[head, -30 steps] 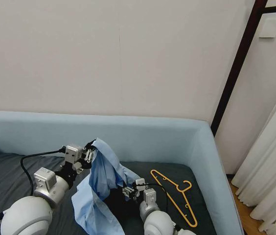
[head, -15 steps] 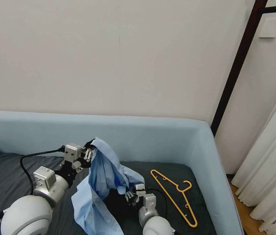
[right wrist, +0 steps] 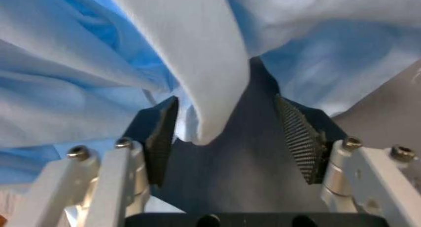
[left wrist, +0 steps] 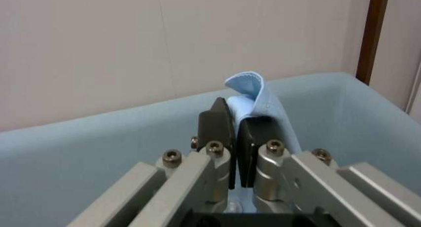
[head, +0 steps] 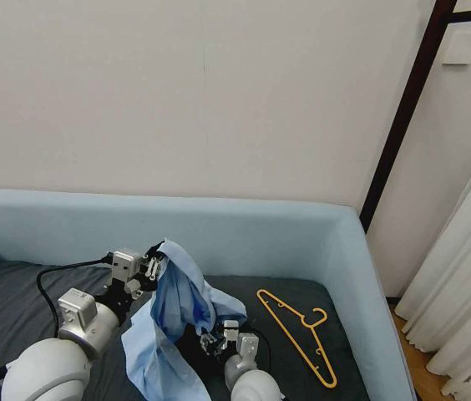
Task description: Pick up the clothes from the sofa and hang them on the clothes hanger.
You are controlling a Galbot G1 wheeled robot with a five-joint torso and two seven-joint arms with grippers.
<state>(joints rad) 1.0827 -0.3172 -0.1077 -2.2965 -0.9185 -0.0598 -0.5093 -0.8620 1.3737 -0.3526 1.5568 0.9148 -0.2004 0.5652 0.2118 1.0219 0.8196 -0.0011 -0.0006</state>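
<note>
Left gripper point(head: 154, 266) pinches the shirt point(head: 175, 305) aloft over the sofa point(head: 344, 251); right gripper point(right wrist: 226, 113), spread, brackets a hanging fold. Likely a second-grasp step: it should close there. Hanger point(head: 296, 332) lies at the shirt's 3 o'clock.

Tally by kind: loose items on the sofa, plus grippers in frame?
blue garment: 1
orange hanger: 1
grippers: 2 (left gripper, right gripper)
Total: 4
</note>
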